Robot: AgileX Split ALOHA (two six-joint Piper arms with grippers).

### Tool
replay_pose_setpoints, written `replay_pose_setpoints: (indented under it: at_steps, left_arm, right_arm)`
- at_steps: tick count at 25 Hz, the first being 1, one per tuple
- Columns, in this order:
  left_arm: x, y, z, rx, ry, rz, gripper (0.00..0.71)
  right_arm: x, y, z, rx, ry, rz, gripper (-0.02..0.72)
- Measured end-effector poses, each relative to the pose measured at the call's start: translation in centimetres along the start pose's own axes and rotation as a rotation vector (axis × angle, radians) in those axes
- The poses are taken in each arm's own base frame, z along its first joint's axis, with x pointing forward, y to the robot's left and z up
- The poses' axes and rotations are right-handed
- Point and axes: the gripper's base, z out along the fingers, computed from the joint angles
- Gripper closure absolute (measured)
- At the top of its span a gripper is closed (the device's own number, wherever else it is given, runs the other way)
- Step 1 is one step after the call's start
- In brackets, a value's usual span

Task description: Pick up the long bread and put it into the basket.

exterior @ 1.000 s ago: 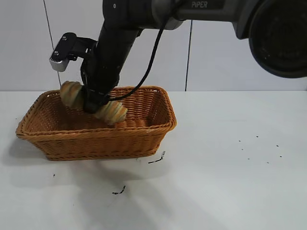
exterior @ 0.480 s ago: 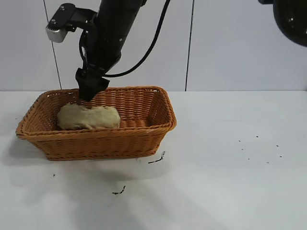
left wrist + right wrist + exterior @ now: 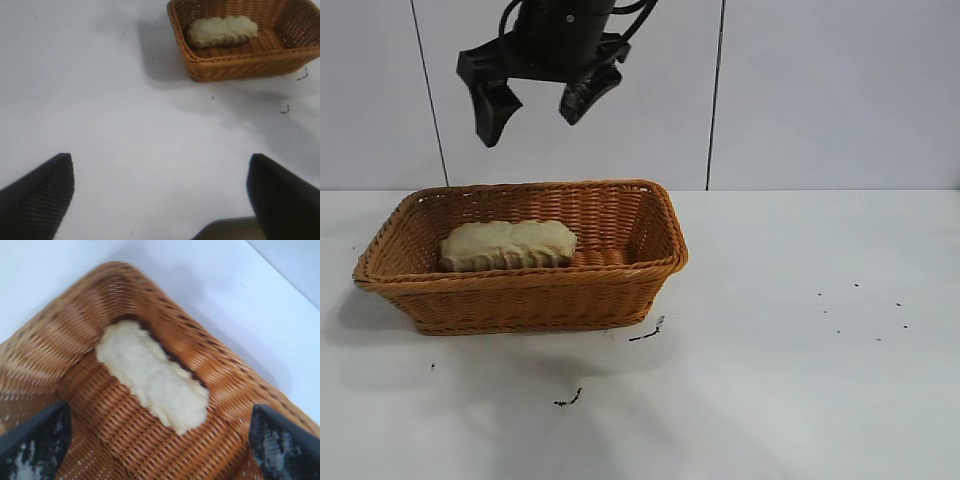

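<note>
Bread (image 3: 508,245) lay inside the basket (image 3: 650,262), pale side up, toward its nine o'clock end as I watched from the front. The right gripper (image 3: 533,100) hung well above the basket, at about twelve o'clock from the loaf, fingers spread wide and holding nothing. A few dark specks dotted the white table (image 3: 800,380) around five o'clock of the basket.

From the left wrist camera, the basket (image 3: 240,67) sat far off at about one o'clock, the bread (image 3: 222,31) resting along its floor. The left gripper (image 3: 160,195) hovered over bare table, well apart from everything, its two dark fingertips standing wide open at the frame's corners.

From the right wrist camera, the bread (image 3: 150,375) lay slantwise on the woven floor, close against one long wall of the basket (image 3: 220,385), with the open fingertips (image 3: 37,442) framing it from above.

To my eye the job looked done. The remaining risk was small: the loaf rested near the wall, so if the raised arm dipped or swung low on its way out, a finger could catch the flared rim and drag or tip the light basket.
</note>
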Motion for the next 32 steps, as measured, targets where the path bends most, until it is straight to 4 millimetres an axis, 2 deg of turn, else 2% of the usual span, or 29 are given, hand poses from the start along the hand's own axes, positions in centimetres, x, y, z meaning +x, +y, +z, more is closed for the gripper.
replay_pose_setpoints:
  at_steps: [6, 10, 12, 13, 14, 16, 19, 26, 29, 32]
  left_arm:
    - [0.0, 0.0, 0.0, 0.0, 0.0, 0.0, 0.018]
    - [0.0, 0.0, 0.0, 0.0, 0.0, 0.0, 0.018]
    - [0.0, 0.0, 0.0, 0.0, 0.0, 0.0, 0.018]
    - [0.0, 0.0, 0.0, 0.0, 0.0, 0.0, 0.018]
    - [0.0, 0.0, 0.0, 0.0, 0.0, 0.0, 0.018]
    - [0.0, 0.0, 0.0, 0.0, 0.0, 0.0, 0.018]
    - [0.0, 0.0, 0.0, 0.0, 0.0, 0.0, 0.018]
    - [0.0, 0.0, 0.0, 0.0, 0.0, 0.0, 0.018]
    - [0.0, 0.0, 0.0, 0.0, 0.0, 0.0, 0.018]
    - [0.0, 0.0, 0.0, 0.0, 0.0, 0.0, 0.018]
  right_arm:
    - [1.6, -9.9, -1.1, 0.095, 0.03, 0.166, 0.045]
    - [3.5, -15.4, -2.2, 0.147, 0.062, 0.264, 0.045]
    - [4.3, -17.4, -2.8, 0.166, 0.075, 0.303, 0.045]
    - [4.3, -17.4, -2.8, 0.166, 0.075, 0.303, 0.045]
    - [4.7, -18.3, -3.2, 0.174, 0.08, 0.321, 0.045]
    - [5.2, -20.0, -4.4, 0.197, 0.068, 0.356, 0.045]
    - [5.3, -20.6, -6.2, 0.213, 0.044, 0.372, 0.045]
    - [6.0, -19.0, -10.4, 0.211, 0.042, 0.375, 0.045]
    - [7.2, -17.9, -11.9, 0.194, 0.069, 0.385, 0.045]
    - [9.2, -16.3, -13.7, 0.177, 0.113, 0.396, 0.045]
